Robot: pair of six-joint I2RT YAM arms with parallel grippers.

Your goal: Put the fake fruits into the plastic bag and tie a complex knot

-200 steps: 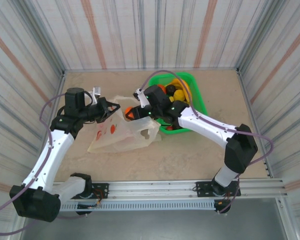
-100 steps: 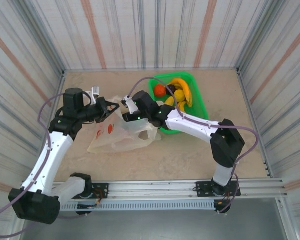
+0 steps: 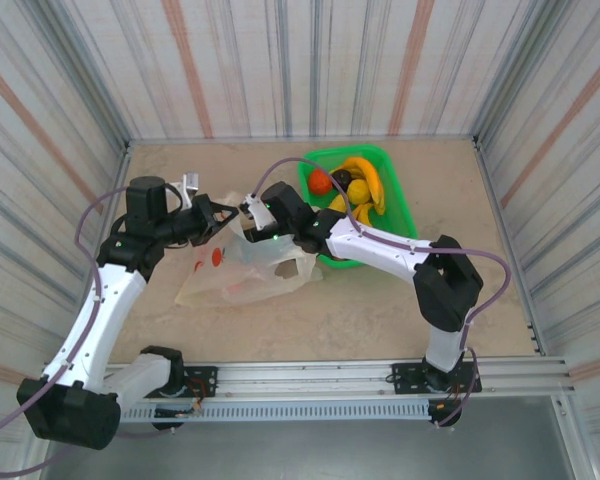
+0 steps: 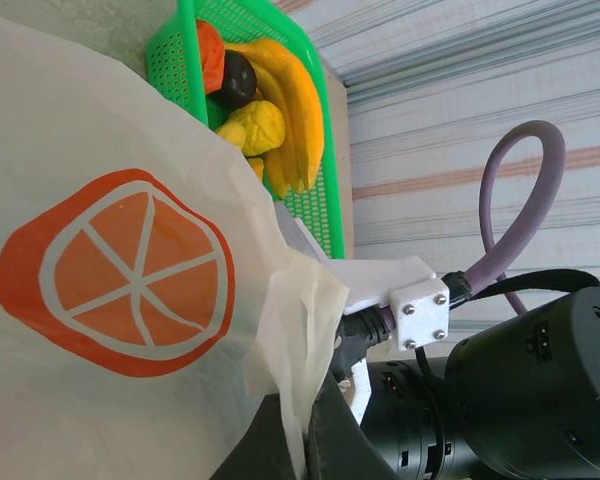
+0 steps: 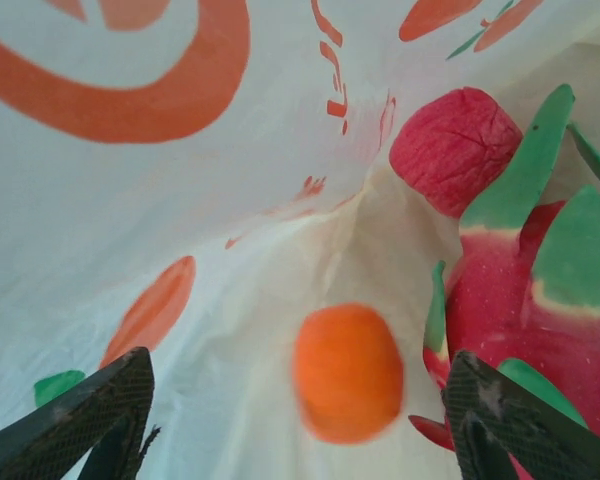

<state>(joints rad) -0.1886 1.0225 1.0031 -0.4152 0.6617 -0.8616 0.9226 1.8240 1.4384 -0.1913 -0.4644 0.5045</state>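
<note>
Left jaws: my left gripper [image 3: 220, 214] was clamped on a fold of the thin cream printed plastic bag [image 4: 110, 110]; the tips showed at the bottom of the wrist view.
Right jaws: my right gripper [image 5: 300, 430] stood wide apart inside the bag, gripping nothing.
Fruit: a small orange fruit [image 5: 347, 372], blurred, lay loose beside a magenta dragon fruit [image 5: 520, 300], which was partly cropped.

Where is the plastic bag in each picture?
Top external: plastic bag lies centre-left, left of the green basket.
Left wrist: bag across the left side, basket above it.
Right wrist: bag's inside wall behind the dragon fruit.
Shared landmark: the green basket, in the top and left wrist views.
</note>
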